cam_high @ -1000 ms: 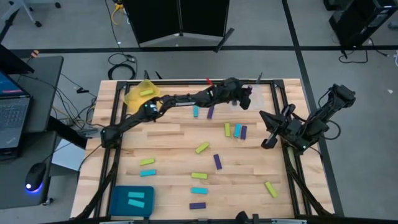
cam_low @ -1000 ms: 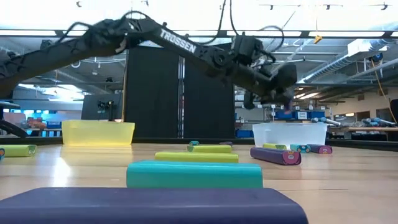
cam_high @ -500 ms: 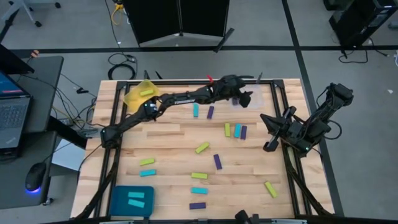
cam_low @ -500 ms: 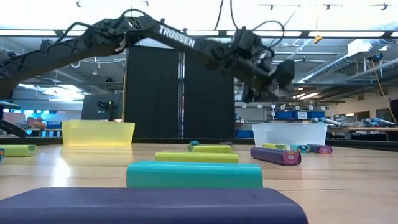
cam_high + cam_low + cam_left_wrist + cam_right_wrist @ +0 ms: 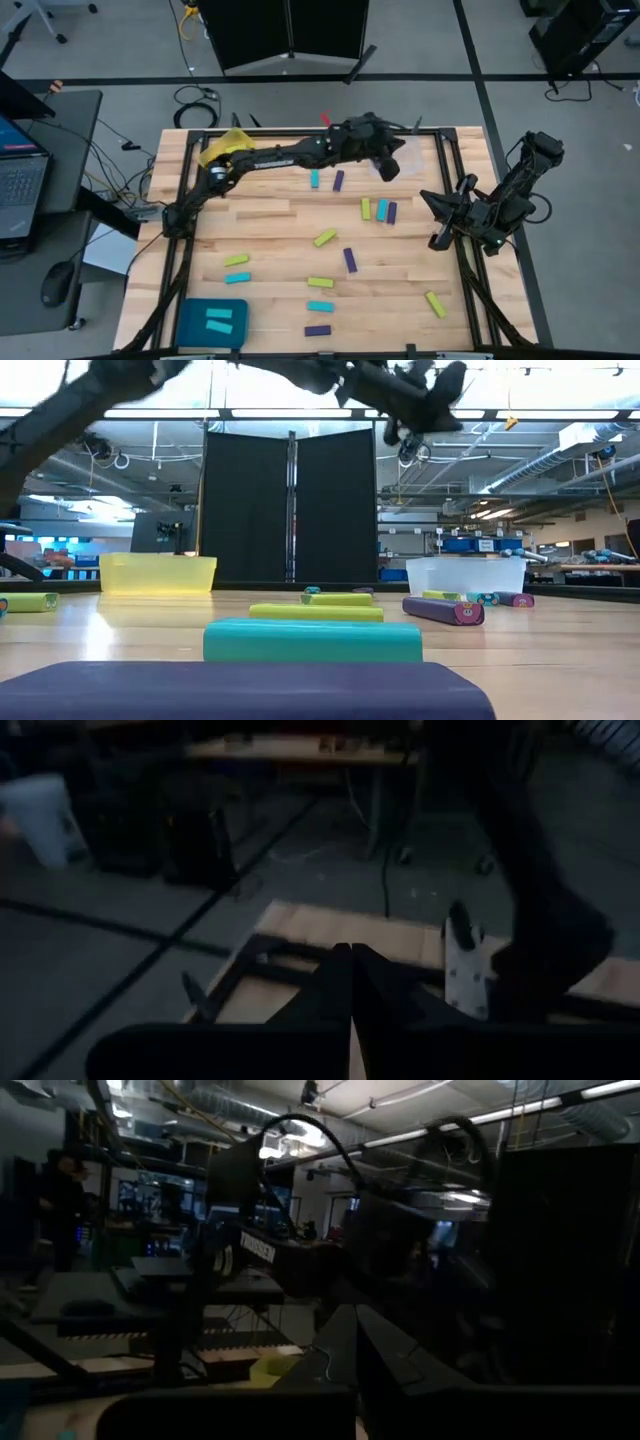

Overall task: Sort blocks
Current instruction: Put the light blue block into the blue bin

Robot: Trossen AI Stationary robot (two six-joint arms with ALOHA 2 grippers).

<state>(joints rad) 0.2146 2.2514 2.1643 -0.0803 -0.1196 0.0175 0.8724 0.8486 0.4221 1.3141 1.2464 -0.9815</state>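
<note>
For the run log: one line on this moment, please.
left gripper: raised near clear tray | right gripper: waiting, right edge | blocks: scattered

The left arm stretches out long across the far side of the worktop, its left gripper [image 5: 388, 165] held high in the air with jaws closed. The right arm sits folded at the right edge, right gripper [image 5: 436, 215] jaws closed too.

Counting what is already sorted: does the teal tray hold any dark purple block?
No: in the high view the teal rectangular tray at the table's near left corner holds only two flat cyan blocks.
</note>
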